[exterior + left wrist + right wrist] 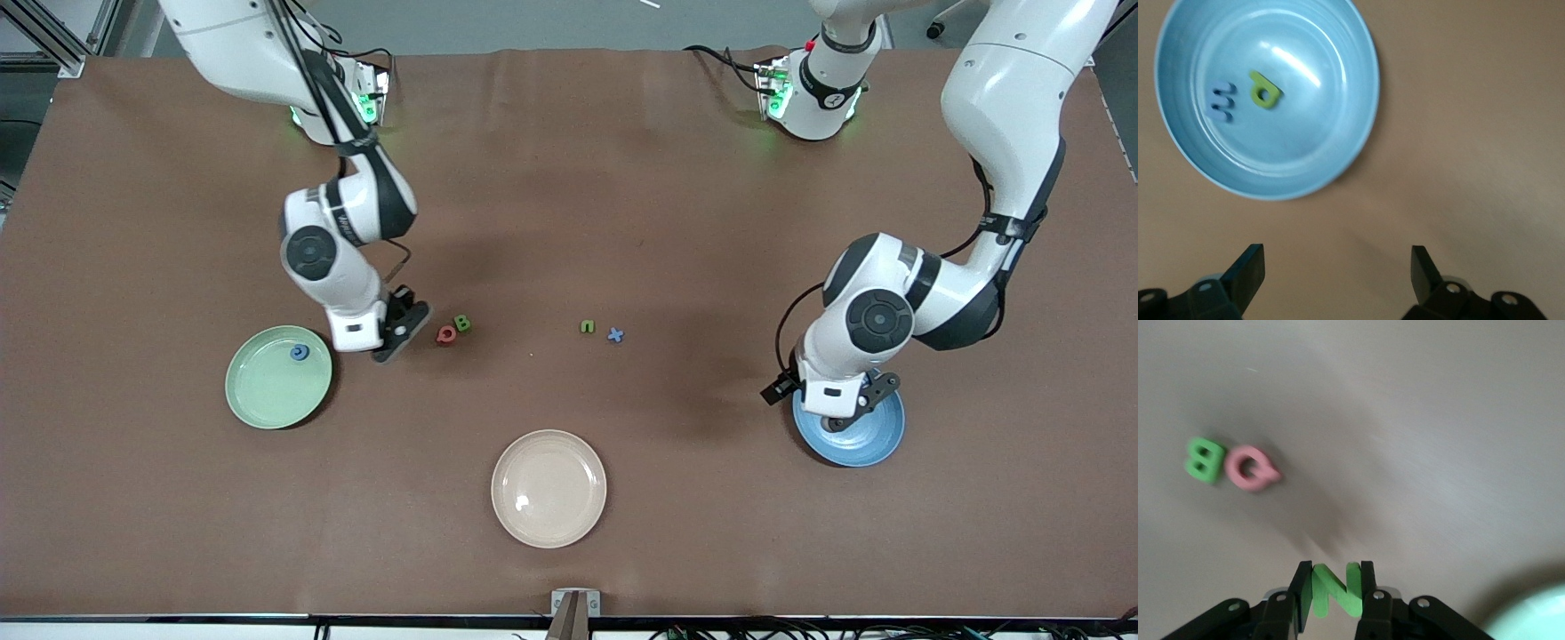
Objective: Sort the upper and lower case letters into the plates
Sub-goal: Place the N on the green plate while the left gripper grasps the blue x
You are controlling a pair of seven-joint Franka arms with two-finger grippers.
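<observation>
My right gripper (402, 327) is shut on a green letter N (1336, 590) and is over the table between the mint green plate (267, 391) and a red Q (446, 334) with a green B (462, 324) beside it. The Q (1251, 469) and B (1203, 460) also show in the right wrist view. A blue letter (300, 353) lies in the mint plate. My left gripper (1338, 267) is open and empty over the edge of the blue plate (867, 440). That plate (1338, 133) holds a green letter (1265, 90) and a pale blue letter (1223, 100).
A green n (587, 326) and a blue x (615, 335) lie near the table's middle. A cream-beige plate (548, 516) stands nearer to the front camera, with nothing in it. The mint plate's rim (1531, 620) shows in the right wrist view.
</observation>
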